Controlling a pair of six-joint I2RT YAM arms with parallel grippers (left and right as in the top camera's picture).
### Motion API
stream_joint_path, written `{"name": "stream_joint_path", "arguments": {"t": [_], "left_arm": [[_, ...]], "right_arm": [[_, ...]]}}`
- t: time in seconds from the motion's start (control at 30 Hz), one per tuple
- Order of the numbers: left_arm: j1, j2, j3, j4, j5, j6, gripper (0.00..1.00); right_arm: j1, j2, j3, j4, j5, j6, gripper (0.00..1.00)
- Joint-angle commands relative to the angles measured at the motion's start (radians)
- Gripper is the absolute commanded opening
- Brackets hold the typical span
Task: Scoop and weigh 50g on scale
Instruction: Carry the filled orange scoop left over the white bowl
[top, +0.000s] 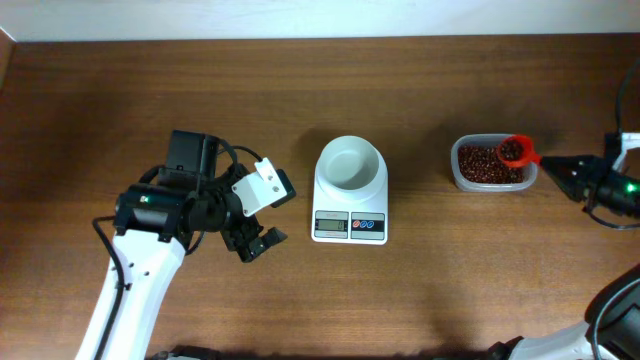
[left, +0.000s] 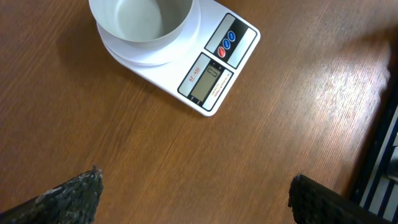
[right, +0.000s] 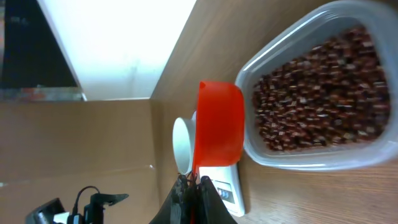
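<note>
The white scale (top: 350, 222) stands mid-table with its round bowl (top: 349, 165) empty, and it also shows in the left wrist view (left: 214, 68). Dark reddish-brown beans, the 50g (top: 482, 166), fill a clear tub (top: 456, 170) to the right. My right gripper (top: 562, 169) is shut on the handle of an orange-red scoop (top: 516, 151), which hangs over the tub's right end with beans in its cup. In the right wrist view the scoop (right: 217, 127) sits beside the beans (right: 323, 93). My left gripper (top: 266, 215) is open over bare wood left of the scale, holding nothing.
The brown wooden table runs to a pale wall at the back. The left arm's black body and cables (top: 180, 200) lie left of the scale. The right arm (top: 620, 185) sits at the table's right edge.
</note>
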Motion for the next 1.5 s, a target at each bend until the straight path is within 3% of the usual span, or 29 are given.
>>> {"name": "stream_joint_path", "arguments": {"t": [0.0,0.53,0.87,1.17,1.47], "left_arm": [[-0.003,-0.002,-0.008,0.000,0.003,-0.013,0.99],[-0.003,-0.002,-0.008,0.000,0.003,-0.013,0.99],[-0.003,-0.002,-0.008,0.000,0.003,-0.013,0.99],[-0.003,-0.002,-0.008,0.000,0.003,-0.013,0.99],[-0.003,-0.003,-0.008,0.000,0.003,-0.013,0.99]], "right_arm": [[0.070,0.005,0.005,-0.002,-0.080,-0.019,0.04],[0.527,0.005,0.006,0.047,-0.104,-0.013,0.04],[0.660,0.005,0.006,0.244,-0.095,0.118,0.04],[0.735,0.005,0.005,0.449,0.082,0.176,0.04],[0.783,0.005,0.006,0.481,0.135,-0.150,0.04]]}}
